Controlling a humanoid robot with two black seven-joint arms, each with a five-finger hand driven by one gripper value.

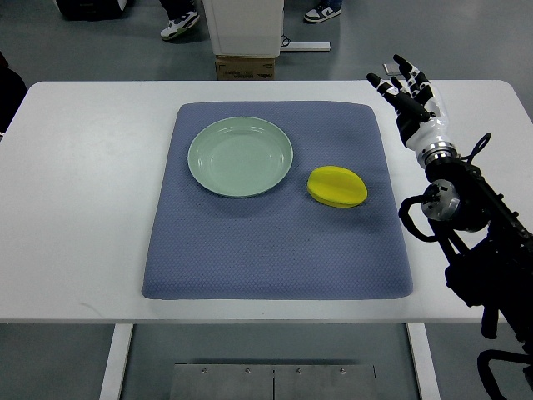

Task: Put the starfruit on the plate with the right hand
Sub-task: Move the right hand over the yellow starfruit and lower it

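A yellow starfruit [336,186] lies on the blue mat, just right of a pale green plate [203,176] that holds nothing. My right hand [403,83] hovers over the table's far right, past the mat's right edge and well behind the starfruit. Its fingers are spread and hold nothing. Its black arm comes in from the lower right edge. No left arm shows.
The blue mat [275,250] covers the middle of a white table [83,208]. Beyond the far edge stand a white pedestal with a cardboard box [246,67] and a person's shoes [179,25] on the grey floor.
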